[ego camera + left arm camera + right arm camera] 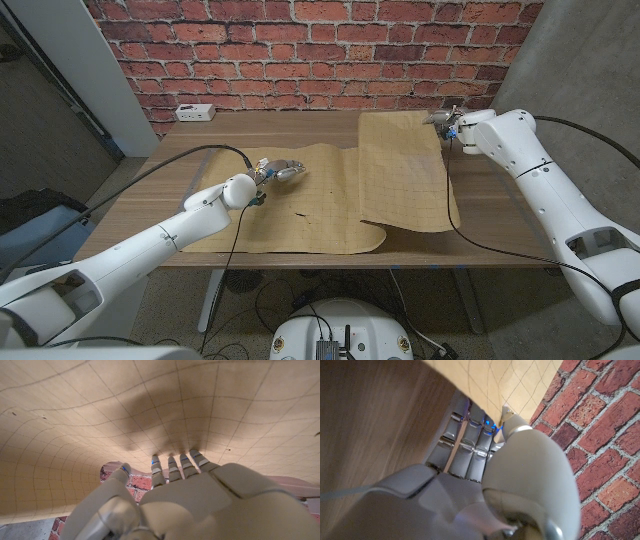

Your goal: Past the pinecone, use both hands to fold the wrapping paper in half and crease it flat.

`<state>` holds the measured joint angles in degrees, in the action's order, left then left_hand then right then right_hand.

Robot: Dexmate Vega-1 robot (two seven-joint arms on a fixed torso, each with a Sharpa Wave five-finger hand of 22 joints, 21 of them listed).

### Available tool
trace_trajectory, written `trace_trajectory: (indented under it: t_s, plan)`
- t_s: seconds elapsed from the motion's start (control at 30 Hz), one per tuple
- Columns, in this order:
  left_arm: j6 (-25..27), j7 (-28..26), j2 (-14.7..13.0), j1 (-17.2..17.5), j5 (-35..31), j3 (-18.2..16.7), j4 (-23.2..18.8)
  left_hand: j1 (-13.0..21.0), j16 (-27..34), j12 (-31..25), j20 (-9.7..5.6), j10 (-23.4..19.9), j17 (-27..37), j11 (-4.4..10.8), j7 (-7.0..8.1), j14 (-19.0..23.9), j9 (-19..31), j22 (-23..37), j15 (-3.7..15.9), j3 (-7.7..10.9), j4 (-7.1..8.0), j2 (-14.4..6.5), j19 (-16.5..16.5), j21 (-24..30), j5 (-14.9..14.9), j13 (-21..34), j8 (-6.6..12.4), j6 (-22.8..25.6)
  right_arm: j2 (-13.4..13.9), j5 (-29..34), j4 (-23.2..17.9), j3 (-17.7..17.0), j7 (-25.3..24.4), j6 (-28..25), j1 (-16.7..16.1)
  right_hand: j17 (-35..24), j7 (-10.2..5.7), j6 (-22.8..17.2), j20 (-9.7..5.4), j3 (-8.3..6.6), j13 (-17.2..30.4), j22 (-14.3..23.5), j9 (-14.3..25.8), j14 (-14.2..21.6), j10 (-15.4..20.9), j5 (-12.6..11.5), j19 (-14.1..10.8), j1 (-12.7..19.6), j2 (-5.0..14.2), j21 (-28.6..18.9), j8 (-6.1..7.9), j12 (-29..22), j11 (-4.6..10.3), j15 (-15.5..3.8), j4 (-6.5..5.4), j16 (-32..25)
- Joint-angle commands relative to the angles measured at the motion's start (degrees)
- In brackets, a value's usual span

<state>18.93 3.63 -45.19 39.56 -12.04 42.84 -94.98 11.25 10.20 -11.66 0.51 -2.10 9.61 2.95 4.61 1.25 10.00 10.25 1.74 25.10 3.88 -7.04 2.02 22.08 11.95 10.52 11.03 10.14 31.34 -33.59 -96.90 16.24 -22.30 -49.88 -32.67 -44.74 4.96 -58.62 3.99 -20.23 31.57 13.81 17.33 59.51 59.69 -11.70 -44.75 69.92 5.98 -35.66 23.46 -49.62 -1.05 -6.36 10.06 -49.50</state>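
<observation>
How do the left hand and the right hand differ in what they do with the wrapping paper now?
The left hand presses its fingers on the middle of the wrapping paper, while the right hand pinches the paper's far right corner. The left hand is over the part lying on the table; the right hand holds the part already folded over. Both touch the same tan gridded sheet.

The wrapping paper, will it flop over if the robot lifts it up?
Probably floppy: the wrapping paper already bends and bulges near the left hand. It looks thin, so likely light. The right hand pinches just a corner, so it may sag.
</observation>
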Motion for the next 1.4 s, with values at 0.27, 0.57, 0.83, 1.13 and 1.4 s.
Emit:
trace_trajectory:
  t_s: [0.27,0.57,0.83,1.13,1.4]
  plan:
    - [-1.7,-0.6,-0.2,0.8,0.4,-0.6,0.5,-0.5,0.2,-0.1,1.22,-0.1,0.2,0.12,-0.06,0.1,0.3,0.3,0.97,0.03,0.35,-0.1,1.6,-0.1,0.0,0.1,-0.21,-0.2,2.9,-16.7,2.4,-1.1,11.7,7.5,-0.3,-0.6,2.22,-1.6,-0.28,-0.73,0.3,0.5,1.1,0.8,-0.1,-0.6,-0.9,1.2,0.10,-1.7,0.38,-0.4,-0.60,-0.26,-0.18,-0.5]
    - [-2.0,-0.7,-0.4,1.1,0.4,-0.7,0.4,-0.6,0.2,0.0,1.21,-0.1,0.2,0.03,-0.13,0.2,0.3,0.3,1.02,0.05,0.37,-0.1,1.7,-0.2,0.0,0.1,-0.16,0.1,4.0,-19.6,2.1,1.5,13.6,9.1,1.1,-0.4,2.30,-1.3,-0.31,-0.36,0.1,0.5,1.7,0.7,-0.4,-0.5,-0.6,1.5,0.34,-2.4,0.30,-0.3,-0.89,-0.13,-0.30,-0.7]
    - [-2.1,-0.9,-0.4,1.5,0.5,-0.9,0.2,-0.6,0.2,0.0,1.19,-0.1,0.1,0.01,-0.32,0.2,0.3,0.3,1.00,0.07,0.39,0.0,1.8,-0.3,0.1,0.1,-0.16,0.2,2.0,-24.4,6.5,1.9,17.0,10.9,2.6,-0.2,2.56,-0.6,-0.51,-0.01,0.4,0.4,2.3,0.2,-1.0,-0.4,-1.0,1.8,0.81,-3.3,0.05,-0.3,-0.98,-0.05,-0.47,-0.8]
    - [-1.8,-1.5,-0.6,2.2,0.6,-1.3,-0.3,-0.7,0.1,0.0,1.20,-0.2,0.1,0.11,-0.33,0.2,0.3,0.3,1.01,0.09,0.41,0.0,1.8,-0.4,0.1,0.1,-0.18,0.3,-1.2,-27.9,11.6,3.1,18.7,12.4,4.7,0.0,2.89,0.0,-0.73,0.33,0.3,0.2,3.1,-0.2,-1.6,0.0,-1.7,2.2,1.42,-4.5,-0.12,0.0,-1.34,-0.10,-0.57,-1.0]
    - [-2.0,-2.3,-0.6,2.8,1.0,-1.7,-0.5,-0.7,0.1,0.0,1.21,-0.2,0.1,0.06,-0.32,0.3,0.3,0.3,1.05,0.11,0.43,0.0,1.9,-0.5,0.1,0.1,-0.22,0.2,-3.8,-28.5,14.3,4.1,16.7,13.9,5.7,1.2,2.72,0.3,-1.73,0.60,-0.5,0.1,3.8,0.3,-1.7,0.2,-2.9,2.5,1.99,-6.1,-0.24,0.4,-1.20,-0.54,-0.75,-0.7]
